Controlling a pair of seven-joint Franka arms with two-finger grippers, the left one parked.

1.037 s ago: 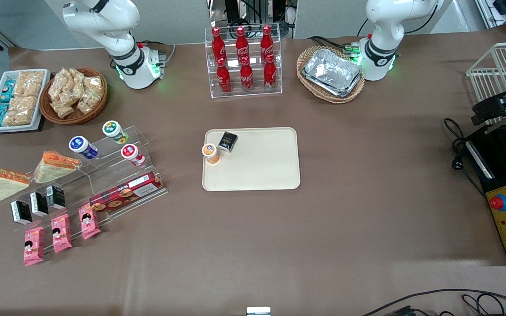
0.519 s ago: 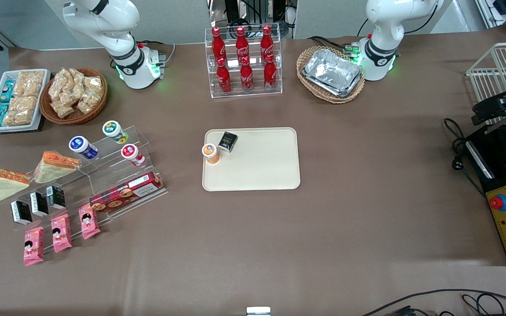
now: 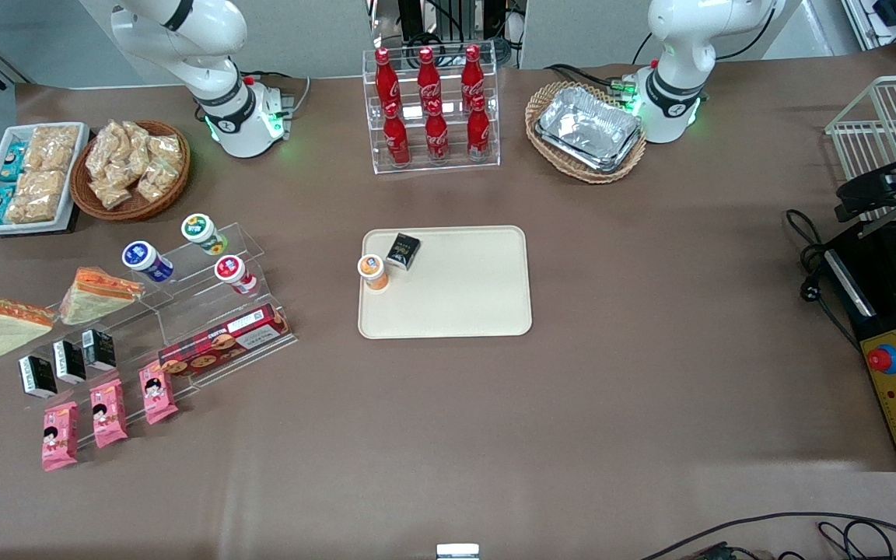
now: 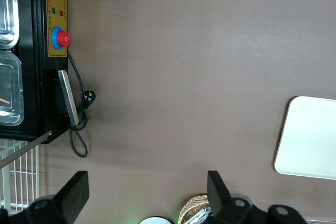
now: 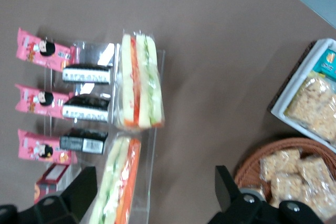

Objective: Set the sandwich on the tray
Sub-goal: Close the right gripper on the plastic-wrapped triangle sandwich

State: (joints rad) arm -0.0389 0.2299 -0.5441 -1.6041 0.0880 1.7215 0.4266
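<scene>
Approach step: my gripper (image 5: 152, 195), fingers spread w/ nothing held, hovers over the sandwich (image 5: 139, 82), so next I drop & grasp it, then carry toward 3 o'clock to the tray (image 3: 463, 299).

A brown cloth-covered tabletop (image 3: 650, 373) carries a large cream-beige rectangular plastic tray (image 3: 463, 299) at its centre, a clear acrylic rack of red cola bottles (image 3: 431, 109) farther from the front camera, two wicker baskets (image 3: 133, 204) (image 3: 586, 167), and stepped clear acrylic display shelves (image 3: 207, 311) toward the working arm's end. The right arm's gripper (image 5: 152, 195) hangs above those shelves.
</scene>
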